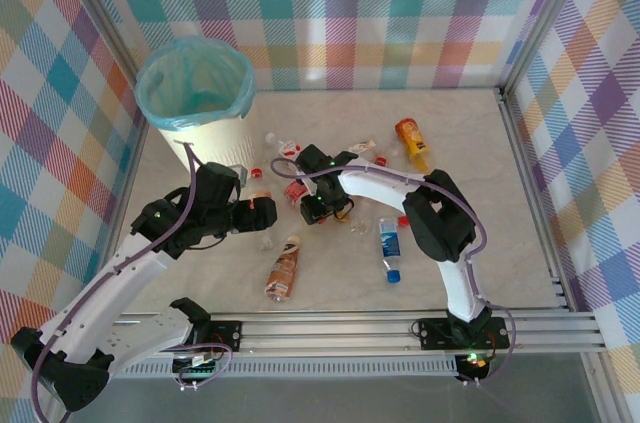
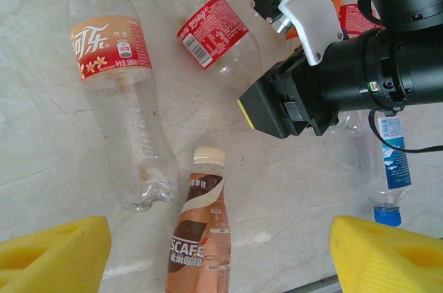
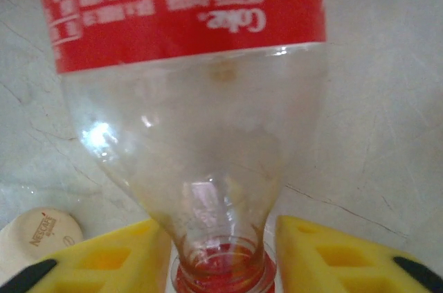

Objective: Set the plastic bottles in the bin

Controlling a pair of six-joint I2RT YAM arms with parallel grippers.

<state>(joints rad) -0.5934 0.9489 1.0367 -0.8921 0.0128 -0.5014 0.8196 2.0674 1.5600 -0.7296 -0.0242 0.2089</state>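
Observation:
My right gripper (image 3: 221, 255) is closing on the neck of a clear plastic bottle with a red Coke label (image 3: 187, 99); its yellow pads (image 3: 325, 251) are on both sides just above the red cap. In the top view that gripper (image 1: 318, 205) sits mid-table on the same bottle (image 1: 297, 190). My left gripper (image 2: 221, 255) hangs open over a brown Nescafe bottle (image 2: 201, 231), which lies on the table well below its pads. The bin (image 1: 195, 88), a white bucket with a teal liner, stands at the back left.
Other bottles lie around: a clear one with an orange label (image 2: 118, 92), a blue-labelled one (image 1: 389, 248) and an orange one (image 1: 411, 141) at the back right. The right arm's black wrist (image 2: 346, 85) is close to the right of my left gripper. Metal rails edge the table.

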